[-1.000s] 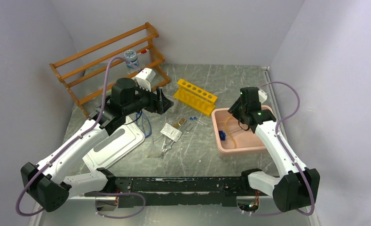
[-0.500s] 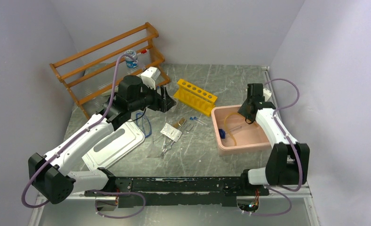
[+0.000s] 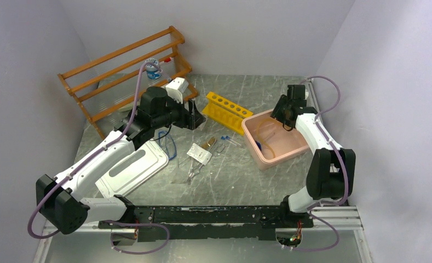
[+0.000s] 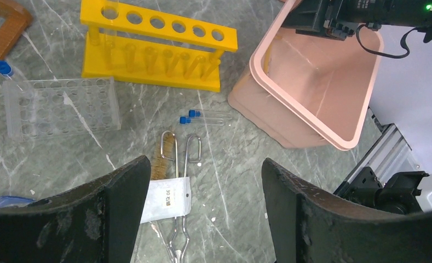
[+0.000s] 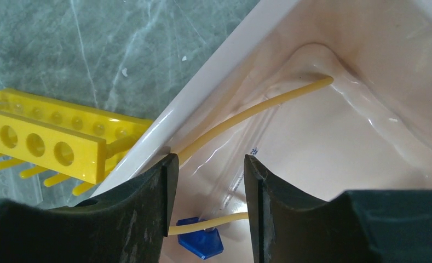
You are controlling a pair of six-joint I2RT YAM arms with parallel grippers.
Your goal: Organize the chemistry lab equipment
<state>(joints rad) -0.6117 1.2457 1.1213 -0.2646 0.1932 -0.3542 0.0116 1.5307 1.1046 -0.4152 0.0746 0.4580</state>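
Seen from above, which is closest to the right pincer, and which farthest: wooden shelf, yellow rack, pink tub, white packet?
From the right pincer:
1. Pink tub, beneath it.
2. Yellow rack, to its left.
3. White packet, mid-table.
4. Wooden shelf, far left corner.

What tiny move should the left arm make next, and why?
Probably lower the left gripper straight down toward the white packet and metal tweezers. Its jaws stand open with nothing held, and those loose items lie on the table right beneath the gap, outside the pink bin.
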